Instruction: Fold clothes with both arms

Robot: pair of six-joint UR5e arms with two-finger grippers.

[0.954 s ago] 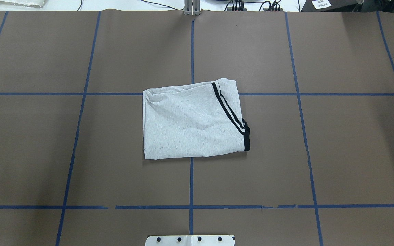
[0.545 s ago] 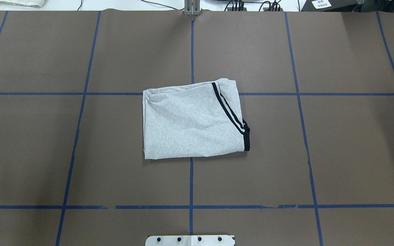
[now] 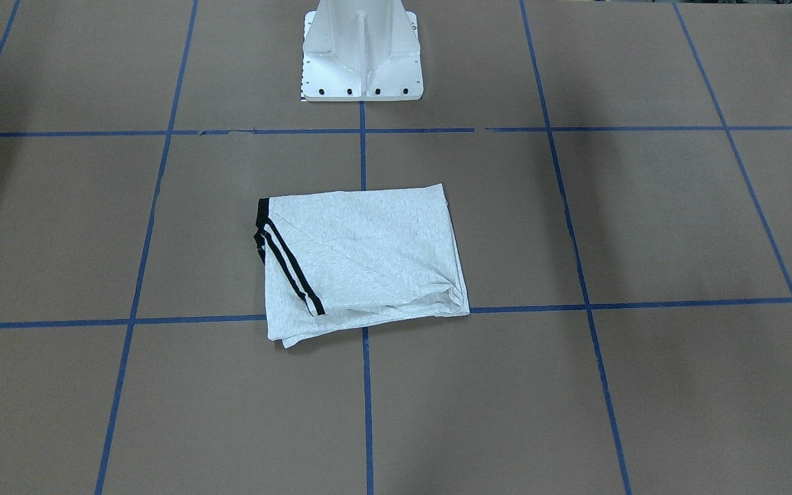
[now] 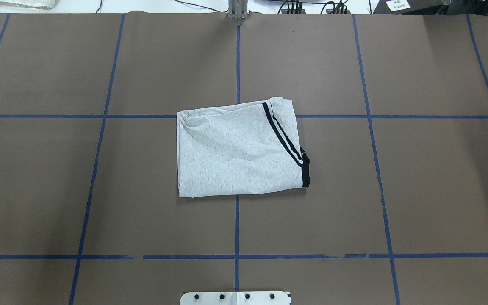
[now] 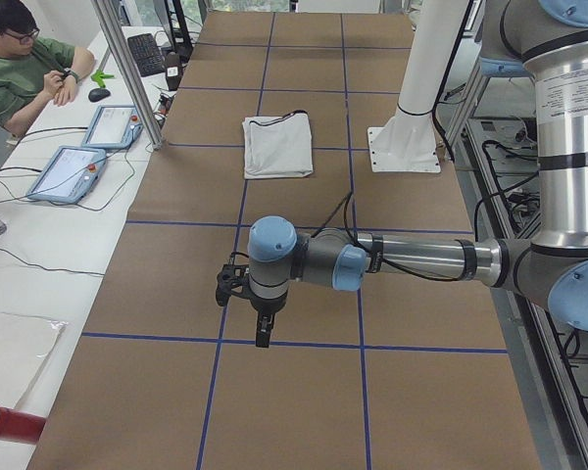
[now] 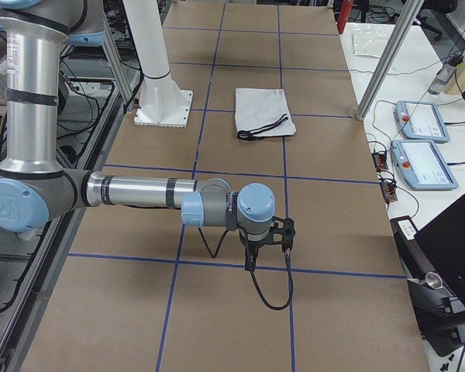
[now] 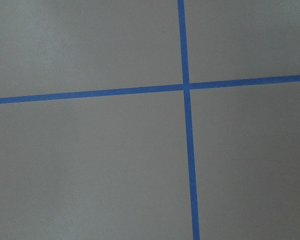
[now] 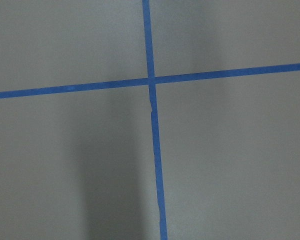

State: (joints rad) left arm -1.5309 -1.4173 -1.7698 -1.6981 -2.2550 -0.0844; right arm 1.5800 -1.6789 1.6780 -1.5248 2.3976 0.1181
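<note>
Front-facing view: You see the T-shirt [image 3: 368,254] folded into a flat packet at mid-frame on the table [image 3: 643,206], below the white pedestal [image 3: 361,55]. Its long axis runs left to right, with the black stripes [image 3: 289,265] at the left end. No arm shows here.
Overhead view: The T-shirt [image 4: 235,152] lies at frame centre, astride the middle tape line [image 4: 237,63], striped end to the right. No gripper is in frame.
Left side view: The left gripper [image 5: 263,335] hangs fingers-down in the lower middle. The T-shirt [image 5: 277,147] lies well apart from it, up the frame beside the pedestal. You cannot tell how its jaws stand.
Right side view: The right gripper [image 6: 250,262] hangs likewise in the lower middle, with the T-shirt [image 6: 263,112] well apart in the upper middle. Here too the jaws cannot be read.
Left wrist view: Only bare table and a tape cross [image 7: 185,86]; no shirt, no fingers.
Right wrist view: The same, with the tape cross [image 8: 151,80] in the upper middle.
Judgement: Neither arm looks clearly nearer. Each would approach an opposite short end, along the shirt's long axis.
</note>
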